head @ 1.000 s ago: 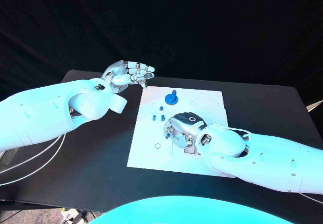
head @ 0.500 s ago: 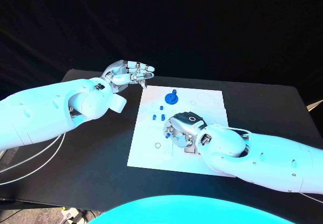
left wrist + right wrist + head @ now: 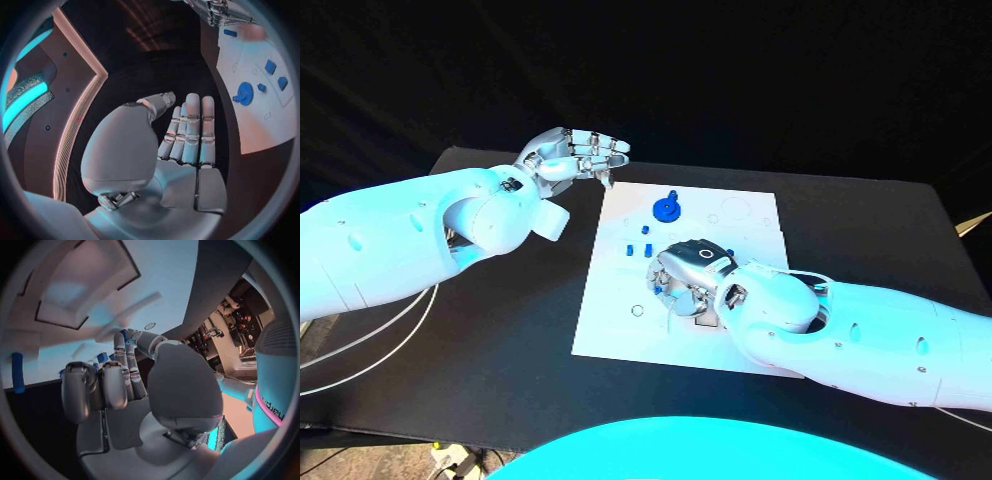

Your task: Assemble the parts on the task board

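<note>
The right hand point(image 3: 687, 272) hovers palm-down over the middle of the white task board point(image 3: 610, 335), fingers curled over small blue parts point(image 3: 102, 358) at its fingertips; whether it grips one cannot be told. Beyond its fingertips stand more small blue pieces point(image 3: 639, 250), then a round blue part point(image 3: 666, 210). Off the board's far corner, the left hand point(image 3: 571, 155) hovers, fingers straight and together, holding nothing.
</note>
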Controlling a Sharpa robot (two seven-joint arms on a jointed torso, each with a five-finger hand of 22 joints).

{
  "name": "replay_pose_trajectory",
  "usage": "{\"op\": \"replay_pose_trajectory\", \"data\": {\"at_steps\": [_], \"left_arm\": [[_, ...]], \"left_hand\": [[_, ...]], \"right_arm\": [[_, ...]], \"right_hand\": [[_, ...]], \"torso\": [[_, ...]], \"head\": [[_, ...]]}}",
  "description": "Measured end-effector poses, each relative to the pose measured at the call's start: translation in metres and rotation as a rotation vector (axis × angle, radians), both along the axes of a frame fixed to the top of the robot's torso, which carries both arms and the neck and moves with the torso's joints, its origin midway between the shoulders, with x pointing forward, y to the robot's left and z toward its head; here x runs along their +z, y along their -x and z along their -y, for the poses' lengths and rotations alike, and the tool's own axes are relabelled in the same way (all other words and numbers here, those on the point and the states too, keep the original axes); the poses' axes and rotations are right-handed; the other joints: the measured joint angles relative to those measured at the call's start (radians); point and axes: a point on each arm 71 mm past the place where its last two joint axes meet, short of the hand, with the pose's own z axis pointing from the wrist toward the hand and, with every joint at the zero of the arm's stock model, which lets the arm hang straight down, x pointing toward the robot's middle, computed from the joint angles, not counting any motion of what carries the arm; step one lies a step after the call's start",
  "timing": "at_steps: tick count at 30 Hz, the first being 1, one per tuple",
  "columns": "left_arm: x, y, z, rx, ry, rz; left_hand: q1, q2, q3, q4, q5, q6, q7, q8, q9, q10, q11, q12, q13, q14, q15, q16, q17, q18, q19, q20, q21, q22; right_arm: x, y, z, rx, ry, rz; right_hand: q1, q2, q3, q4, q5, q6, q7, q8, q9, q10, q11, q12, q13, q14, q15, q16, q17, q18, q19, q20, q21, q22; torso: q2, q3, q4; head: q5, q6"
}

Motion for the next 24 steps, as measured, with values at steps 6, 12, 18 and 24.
{"op": "replay_pose_trajectory", "data": {"at_steps": [6, 12, 18, 24], "left_arm": [[0.0, 0.0, -0.001, 0.001, -0.001, -0.001], [0.0, 0.0, -0.001, 0.001, -0.001, -0.002], [0.0, 0.0, -0.002, 0.001, -0.003, -0.004], [0.0, 0.0, -0.003, 0.003, -0.004, -0.005]], "left_hand": [[0.0, 0.0, 0.0, 0.0, 0.0, 0.0, 0.0, 0.0, 0.0, 0.0, 0.0, 0.004, 0.0, 0.0, 0.0, 0.0, -0.001, 0.0, 0.0, 0.0, 0.0, -0.001], [0.0, 0.0, -0.003, -0.003, 0.0, 0.0, 0.0, 0.0, 0.0, 0.0, 0.0, 0.004, 0.0, 0.0, 0.0, 0.0, -0.001, 0.0, 0.0, 0.0, 0.0, -0.001], [0.0, 0.0, -0.003, -0.003, 0.0, -0.004, -0.004, 0.0, 0.0, 0.0, 0.0, 0.004, 0.0, 0.0, 0.0, 0.0, -0.001, 0.0, 0.0, 0.0, 0.0, -0.001], [0.0, 0.0, -0.003, -0.003, 0.0, -0.004, -0.004, -0.004, 0.0, -0.009, 0.002, 0.004, -0.001, -0.004, 0.004, -0.004, -0.001, 0.0, 0.0, 0.0, -0.005, -0.002]], "right_arm": [[-0.002, 0.0, 0.001, -0.002, 0.004, -0.006], [-0.002, 0.002, 0.004, -0.004, 0.002, -0.01], [0.002, 0.006, 0.015, -0.016, -0.009, -0.009], [0.018, 0.007, 0.031, -0.043, -0.034, 0.015]], "right_hand": [[-0.031, -0.009, -0.005, 0.005, 0.0, -0.053, 0.006, -0.039, -0.015, -0.076, 0.016, 0.004, -0.019, 0.001, 0.012, 0.0, -0.002, 0.003, -0.002, 0.009, -0.04, 0.0], [-0.027, -0.021, -0.008, 0.002, 0.0, -0.079, 0.007, -0.057, -0.02, -0.119, 0.025, 0.001, -0.041, -0.002, 0.015, 0.0, -0.002, 0.016, -0.002, 0.017, -0.075, 0.0], [-0.031, -0.03, -0.038, 0.004, -0.049, -0.106, -0.001, -0.072, -0.025, -0.153, 0.026, 0.01, -0.044, 0.001, 0.019, -0.004, -0.013, 0.027, -0.002, 0.024, -0.12, 0.0], [-0.031, -0.03, -0.128, 0.013, -0.069, -0.129, -0.013, -0.092, -0.028, -0.199, 0.032, 0.032, -0.053, -0.002, 0.022, -0.008, -0.024, 0.032, -0.002, 0.024, -0.16, 0.0]], "torso": [[-0.001, 0.0005, 0.0001], [-0.001, 0.0014, -0.0006], [-0.001, 0.0017, -0.0012], [-0.001, 0.0015, -0.0021]], "head": [[0.0, 0.0], [0.0, 0.003], [-0.003, 0.007], [-0.009, 0.012]]}}
